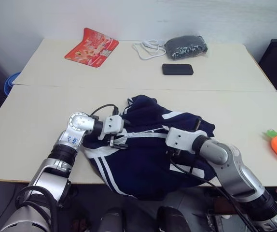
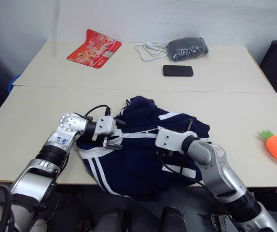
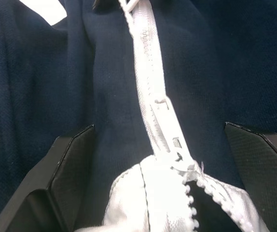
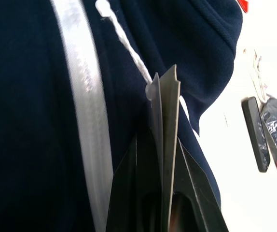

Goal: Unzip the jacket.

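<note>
The jacket [image 1: 148, 145] lies bunched at the table's [image 1: 42, 121] near edge, partly hanging over it. The left gripper [image 3: 162, 179] stands fully apart, straddling the white zipper [image 3: 150, 92]; the right gripper [image 4: 163, 145] is closed together on a white cord [image 4: 166, 96]. Farther back lie a black phone [image 1: 177, 69] and a red packet [image 1: 91, 47].

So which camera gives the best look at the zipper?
The left wrist view: the white zipper runs close up between the open left gripper, teeth visible. The head views show a thin white line on the jacket; the right wrist view, a blurred strip.
</note>
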Controlling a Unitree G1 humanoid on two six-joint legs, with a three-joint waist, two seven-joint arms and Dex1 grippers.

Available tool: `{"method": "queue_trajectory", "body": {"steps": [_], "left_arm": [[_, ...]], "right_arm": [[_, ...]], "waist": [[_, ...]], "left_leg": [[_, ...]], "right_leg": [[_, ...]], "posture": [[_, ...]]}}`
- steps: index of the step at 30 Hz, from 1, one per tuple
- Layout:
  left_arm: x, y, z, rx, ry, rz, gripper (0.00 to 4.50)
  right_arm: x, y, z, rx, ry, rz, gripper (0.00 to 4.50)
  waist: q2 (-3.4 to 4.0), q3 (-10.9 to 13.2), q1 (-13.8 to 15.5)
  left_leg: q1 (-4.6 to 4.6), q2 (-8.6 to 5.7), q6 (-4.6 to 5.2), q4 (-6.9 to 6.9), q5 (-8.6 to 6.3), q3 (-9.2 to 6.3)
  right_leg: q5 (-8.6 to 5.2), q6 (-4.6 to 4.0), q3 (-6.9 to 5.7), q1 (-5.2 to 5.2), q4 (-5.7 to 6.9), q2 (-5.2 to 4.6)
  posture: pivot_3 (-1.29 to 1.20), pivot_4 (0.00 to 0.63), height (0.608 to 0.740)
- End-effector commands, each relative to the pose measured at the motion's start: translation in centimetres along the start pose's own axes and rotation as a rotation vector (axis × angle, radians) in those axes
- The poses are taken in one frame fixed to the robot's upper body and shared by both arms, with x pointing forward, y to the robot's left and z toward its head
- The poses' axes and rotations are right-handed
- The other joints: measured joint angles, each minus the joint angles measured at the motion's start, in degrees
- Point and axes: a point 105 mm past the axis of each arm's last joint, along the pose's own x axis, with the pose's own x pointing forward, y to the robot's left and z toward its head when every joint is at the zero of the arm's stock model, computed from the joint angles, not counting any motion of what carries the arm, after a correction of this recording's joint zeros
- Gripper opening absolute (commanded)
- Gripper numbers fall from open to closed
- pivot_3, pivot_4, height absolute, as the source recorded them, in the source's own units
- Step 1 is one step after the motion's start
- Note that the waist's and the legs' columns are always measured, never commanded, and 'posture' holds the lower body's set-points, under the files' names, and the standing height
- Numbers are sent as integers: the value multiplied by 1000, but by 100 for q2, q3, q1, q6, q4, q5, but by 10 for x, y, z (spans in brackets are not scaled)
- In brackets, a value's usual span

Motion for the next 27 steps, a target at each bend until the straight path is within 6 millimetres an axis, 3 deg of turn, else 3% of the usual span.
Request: {"method": "queue_trajectory", "body": {"steps": [1, 5, 11, 19, 27], "left_arm": [[0, -6, -12, -23, 48, -5, 4500], [-1, -4, -13, -25, 51, 1, 4500], [-1, -4, -15, -26, 54, 2, 4500], [3, -7, -20, -33, 53, 2, 4500], [3, -5, -20, -32, 53, 8, 4500]], "right_arm": [[-14, -25, -8, 84, 34, -108, 56], [-19, -23, -20, 358, 63, -152, 56], [-36, -43, -41, 643, 124, -337, 56], [-73, -63, -75, 732, 234, -542, 56], [-129, -89, -136, 716, 414, -718, 56]], "waist": [[0, 0, 4], [0, 0, 7], [1, -1, 9], [8, -5, 19], [15, -9, 18]], "left_leg": [[0, -1, 0, 0, 0, 1], [1, 0, -1, 0, 0, -1], [1, 0, -1, 1, 1, -2], [2, -1, 0, -1, 1, 0], [6, -3, 1, -3, 0, 3]], "right_leg": [[0, 0, 1, 0, 0, 0], [0, 0, -1, 1, 1, 1], [0, 0, 1, 0, 4, 1], [0, 0, 3, 0, 4, 0], [0, 0, 7, 2, 4, -1]], "posture": [[0, 150, 740], [0, 150, 740], [0, 150, 740], [0, 150, 740], [0, 150, 740]]}}
